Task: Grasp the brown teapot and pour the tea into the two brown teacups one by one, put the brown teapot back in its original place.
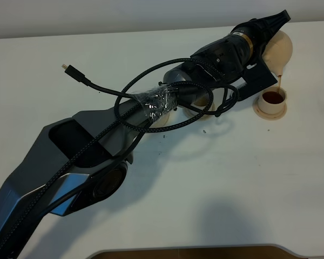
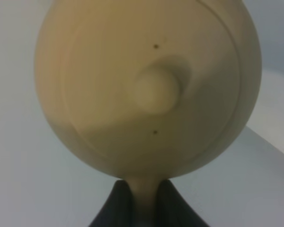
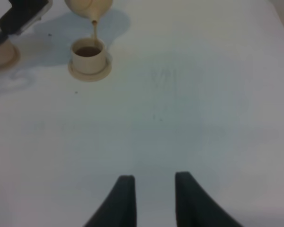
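Note:
The brown teapot hangs tilted in the air at the far right, its handle held in my left gripper. A thin stream of tea runs from its spout into a brown teacup on its small saucer. The left wrist view shows the teapot's lid and knob close up, with the fingers shut on the handle. The right wrist view shows the teapot, the cup being filled and the second cup on its saucer. My right gripper is open and empty, high over the table.
My left arm with its black cables stretches across the white table from the front left. Tan pieces show under it, mostly hidden. A loose cable end lies at the back left.

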Motion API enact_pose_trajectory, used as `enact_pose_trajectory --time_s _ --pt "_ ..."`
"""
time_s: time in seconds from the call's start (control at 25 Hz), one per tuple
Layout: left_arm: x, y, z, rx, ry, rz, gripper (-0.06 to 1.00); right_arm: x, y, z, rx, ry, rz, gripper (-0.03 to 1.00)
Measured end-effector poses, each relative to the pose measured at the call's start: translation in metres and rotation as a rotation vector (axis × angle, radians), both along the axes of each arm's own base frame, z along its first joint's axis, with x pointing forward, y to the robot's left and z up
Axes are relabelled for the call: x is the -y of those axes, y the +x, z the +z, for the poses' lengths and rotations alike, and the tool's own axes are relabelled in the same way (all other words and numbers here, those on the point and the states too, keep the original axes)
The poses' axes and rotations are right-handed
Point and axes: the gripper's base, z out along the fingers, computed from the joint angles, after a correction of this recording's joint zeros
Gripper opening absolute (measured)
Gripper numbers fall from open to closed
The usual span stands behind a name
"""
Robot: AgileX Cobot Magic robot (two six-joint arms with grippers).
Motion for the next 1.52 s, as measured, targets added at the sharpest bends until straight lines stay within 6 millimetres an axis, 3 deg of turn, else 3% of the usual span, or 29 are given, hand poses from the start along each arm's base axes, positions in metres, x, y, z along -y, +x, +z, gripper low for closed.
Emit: enact_pose_trajectory --time_s 0.36,1.0,1.24,1.52 --pt "0.000 0.000 0.000 -0.015 -0.024 0.016 0.11 0.000 0.000 0.000 0.000 0.000 0.000 0.23" --pt "-0.010 -0.003 -0.007 -0.245 -0.165 0.237 0.11 0.000 0.000 0.000 0.000 0.000 0.000 0.23" --pt "-0.019 -0.008 0.021 -0.318 -0.224 0.337 0.11 0.000 0.000 0.000 0.000 0.000 0.000 0.23" --pt "-0.035 -0.026 0.066 -0.550 -0.455 0.603 0.11 0.000 0.000 0.000 0.000 0.000 0.000 0.23"
